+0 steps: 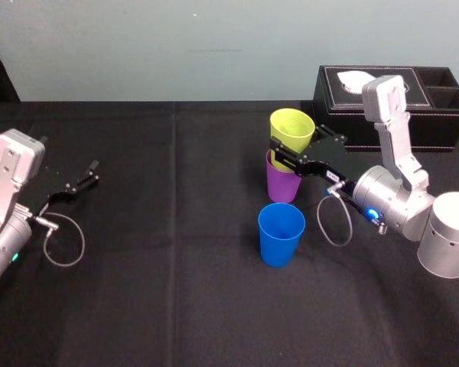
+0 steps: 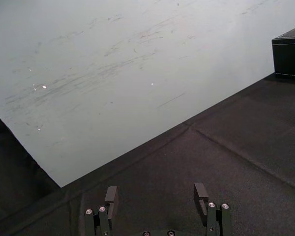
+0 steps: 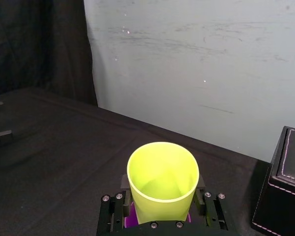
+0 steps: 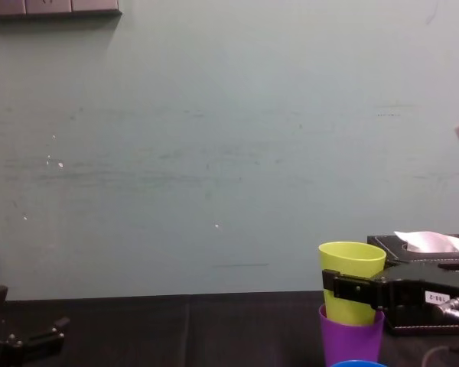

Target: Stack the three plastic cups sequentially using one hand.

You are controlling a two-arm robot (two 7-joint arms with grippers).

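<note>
The yellow-green cup (image 1: 291,128) (image 3: 162,179) (image 4: 351,271) sits partly nested in the purple cup (image 1: 281,184) (image 4: 352,342), its upper half sticking out. My right gripper (image 1: 280,153) (image 3: 162,195) (image 4: 353,291) is shut on the yellow-green cup, one finger against each side just above the purple rim. A sliver of purple (image 3: 130,219) shows below the fingers in the right wrist view. The blue cup (image 1: 281,234) stands upright and alone, just in front of the stacked pair. My left gripper (image 1: 89,173) (image 2: 156,192) rests open at the far left, holding nothing.
A black leather-look tissue box (image 1: 413,107) (image 3: 285,191) (image 4: 432,256) stands at the back right, close behind my right arm. Black cloth covers the table (image 1: 176,290), and a pale wall rises behind it.
</note>
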